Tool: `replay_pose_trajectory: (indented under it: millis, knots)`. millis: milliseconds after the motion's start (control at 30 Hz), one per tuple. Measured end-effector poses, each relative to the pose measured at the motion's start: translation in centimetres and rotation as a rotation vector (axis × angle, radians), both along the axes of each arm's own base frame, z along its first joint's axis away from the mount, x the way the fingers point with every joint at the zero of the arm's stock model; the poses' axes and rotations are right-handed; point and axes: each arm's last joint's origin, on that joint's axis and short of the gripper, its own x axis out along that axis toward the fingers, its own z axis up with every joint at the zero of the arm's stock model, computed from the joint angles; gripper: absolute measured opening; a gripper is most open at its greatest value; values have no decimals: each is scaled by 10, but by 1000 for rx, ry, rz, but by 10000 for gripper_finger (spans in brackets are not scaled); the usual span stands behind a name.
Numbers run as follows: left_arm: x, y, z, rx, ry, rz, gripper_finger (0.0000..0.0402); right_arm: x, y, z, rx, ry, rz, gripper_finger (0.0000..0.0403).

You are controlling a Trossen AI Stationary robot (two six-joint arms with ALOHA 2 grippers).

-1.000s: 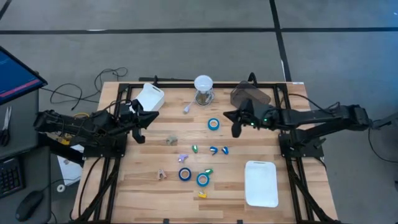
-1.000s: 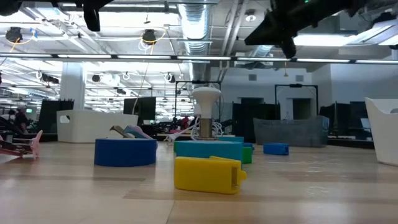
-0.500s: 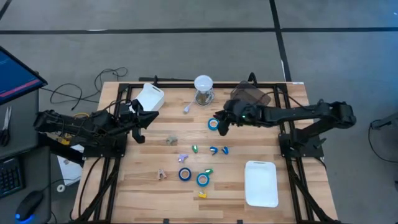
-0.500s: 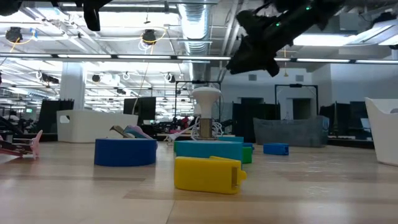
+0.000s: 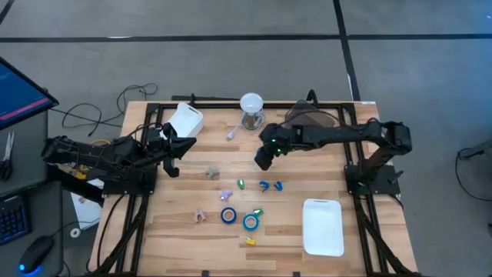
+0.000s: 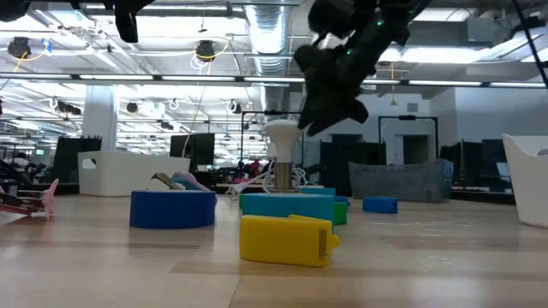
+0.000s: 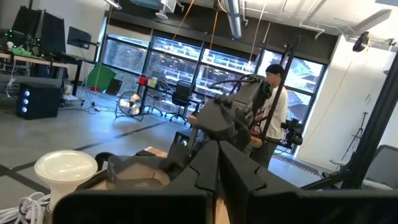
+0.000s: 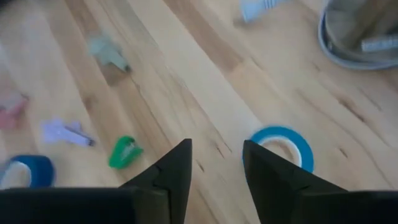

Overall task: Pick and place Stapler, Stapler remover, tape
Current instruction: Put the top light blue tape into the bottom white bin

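Hovering over the table's middle, the right gripper (image 5: 263, 160) has its two fingers (image 8: 174, 168) parted with nothing between them. One tape roll (image 8: 281, 147) lies flat on the wood just beyond the fingertips and a little off to one finger's side, not centred in the gap. In the high view that roll is hidden under the gripper, so the wrist view is the only guide to the offset. A ring has no long axis, so any approach angle would serve; what matters, I judge, is shifting sideways until one finger can drop into the pale core or both can straddle the rim.

Two more rolls, one (image 5: 228, 215) and another (image 5: 250, 222), lie nearer the table's front edge, well away from this gripper, among small green (image 5: 241, 183) and yellow (image 5: 249, 240) pieces. The white tray (image 5: 323, 226) sits at the right arm's side, front corner, near its base. The left gripper (image 5: 171, 148) waits at its own side, closed and empty, clearly farther from the roll than the right.

The surface is bare pale planks (image 5: 184, 200), smooth, so a roll may slide if nudged. Beyond the table is an open workshop hall with ducts overhead; a person (image 7: 275, 112) stands far back.
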Motion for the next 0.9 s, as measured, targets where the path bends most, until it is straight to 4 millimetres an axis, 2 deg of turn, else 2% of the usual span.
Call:
replay_pose_trajectory:
  millis: [300, 900]
  knots:
    - [0, 0, 0, 0, -2, 0, 8, 14, 0, -27, 63, 122, 27, 119]
    - [0, 0, 0, -1, -7, -1, 8, 23, -10, -72, 56, 248, 26, 119]
